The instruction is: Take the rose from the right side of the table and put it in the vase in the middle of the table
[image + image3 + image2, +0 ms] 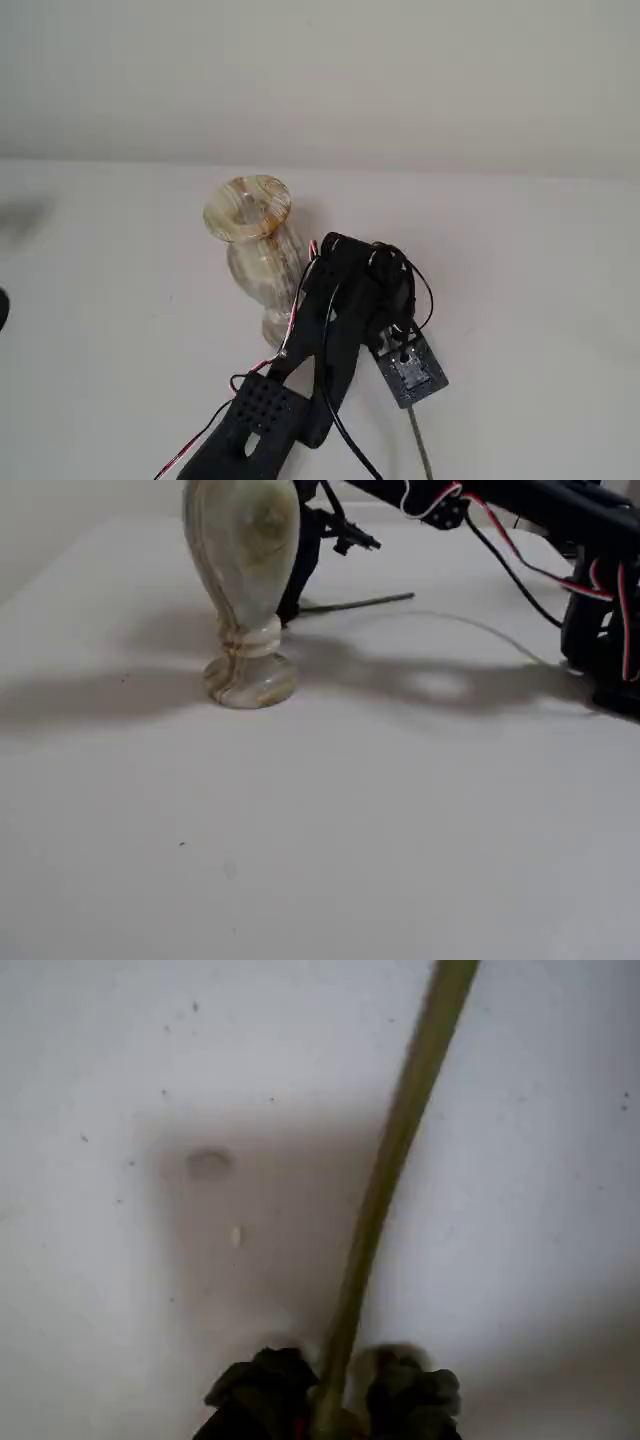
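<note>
The cream-and-tan marbled vase point(250, 212) stands upright on the white table point(520, 260), and it fills the upper left of a fixed view, vase point(245, 570). My gripper point(335, 1388) reaches down just beside and behind it. In the wrist view the two black fingertips point(265, 1392) sit tight on either side of the rose's grey-green stem point(395, 1140), which runs up and away over the table. The stem's free end pokes out past the arm point(422, 445) and lies nearly level, stem point(360, 604). The red bud is hidden in every view.
The black arm point(330, 330) with red and black wires crosses from the bottom left in a fixed view, and its base point(600, 630) stands at the right edge of the other. A wall rises behind the table point(320, 70).
</note>
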`<action>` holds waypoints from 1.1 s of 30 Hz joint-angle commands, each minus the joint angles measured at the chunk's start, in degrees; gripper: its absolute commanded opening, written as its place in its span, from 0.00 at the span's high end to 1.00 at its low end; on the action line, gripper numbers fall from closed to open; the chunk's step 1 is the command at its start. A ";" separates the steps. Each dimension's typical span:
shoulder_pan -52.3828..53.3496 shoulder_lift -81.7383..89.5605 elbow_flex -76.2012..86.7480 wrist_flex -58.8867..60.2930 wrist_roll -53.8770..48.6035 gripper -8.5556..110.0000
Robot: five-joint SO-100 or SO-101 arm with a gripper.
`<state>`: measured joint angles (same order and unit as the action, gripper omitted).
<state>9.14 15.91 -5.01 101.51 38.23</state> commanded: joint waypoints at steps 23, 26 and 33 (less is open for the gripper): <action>6.77 28.13 -0.62 -1.23 10.11 0.93; 6.94 35.07 -0.88 -1.93 13.01 0.93; 4.39 50.71 -1.32 -6.42 19.25 0.93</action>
<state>15.03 53.61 -4.57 98.09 54.23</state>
